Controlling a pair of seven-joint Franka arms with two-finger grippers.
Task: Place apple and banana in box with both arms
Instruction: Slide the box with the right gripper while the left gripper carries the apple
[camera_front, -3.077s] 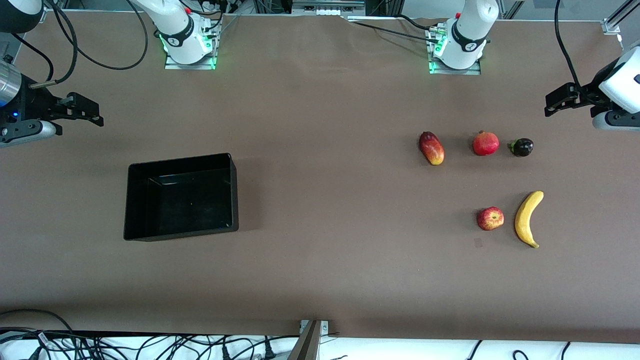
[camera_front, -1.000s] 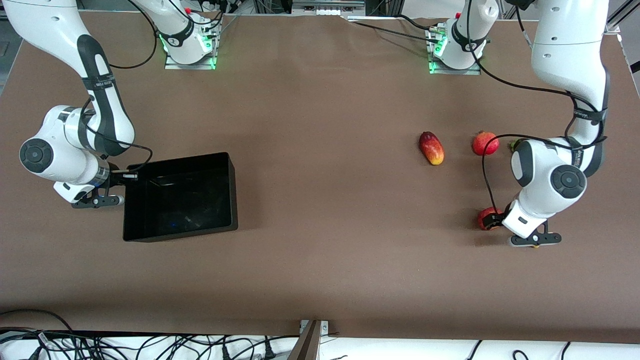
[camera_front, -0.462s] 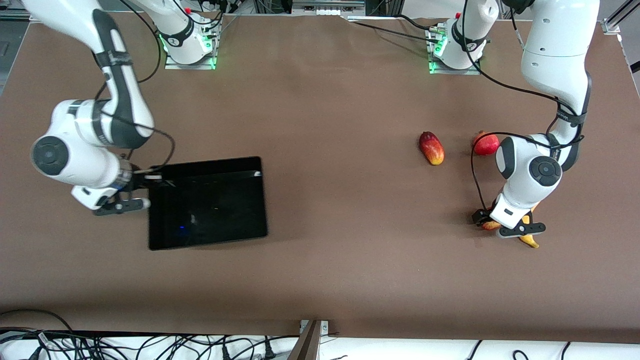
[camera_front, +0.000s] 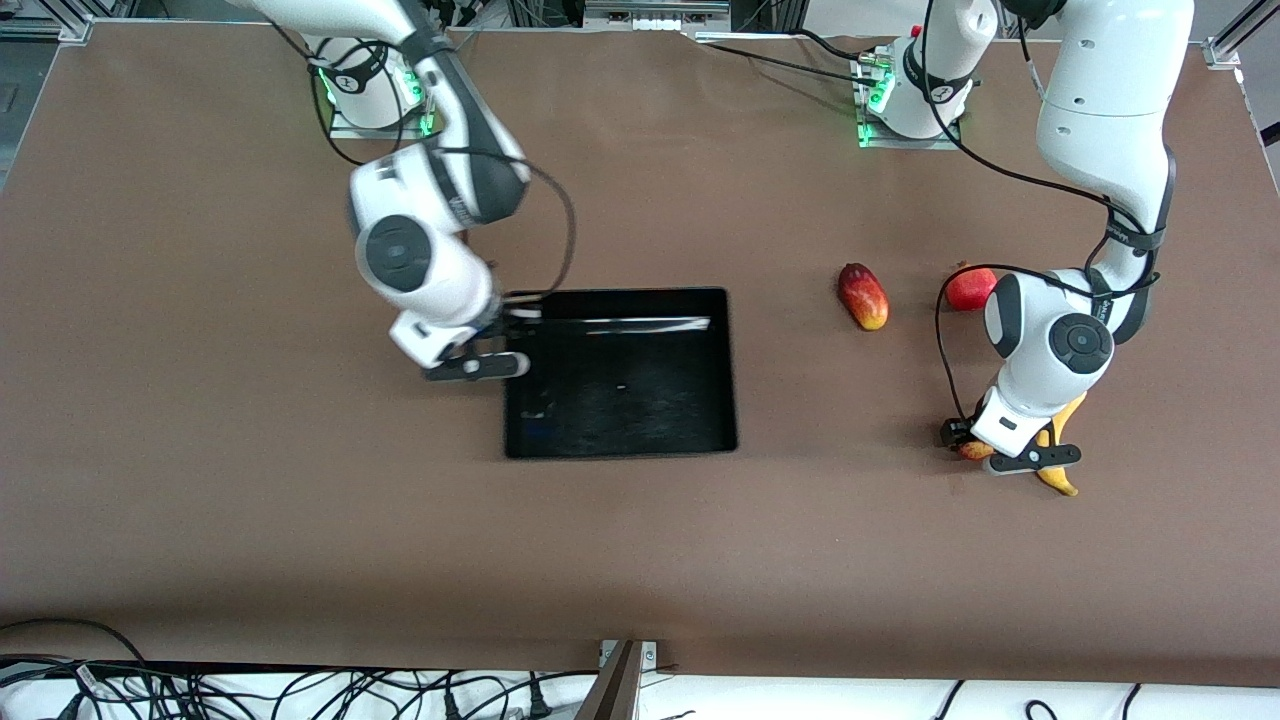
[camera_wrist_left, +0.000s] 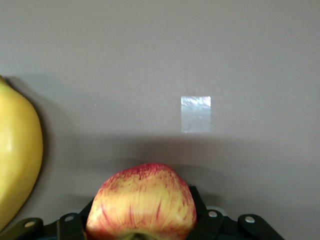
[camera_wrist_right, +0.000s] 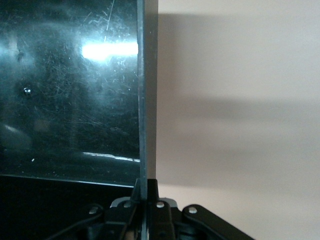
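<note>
My left gripper is shut on the apple, low over the table at the left arm's end. In the left wrist view the red and yellow apple fills the space between the fingers. The banana lies beside it, partly under my left wrist, and also shows in the left wrist view. My right gripper is shut on the side wall of the black box, which is held up near the table's middle and is empty. The right wrist view shows the thin wall clamped in the right gripper.
A red and yellow mango and a round red fruit, partly hidden by the left arm, lie farther from the front camera than the apple. A small tape patch is on the table by the apple.
My right arm has lifted and carried the box from the right arm's end to the table's middle. My left gripper has come down beside the banana and closed on the apple.
</note>
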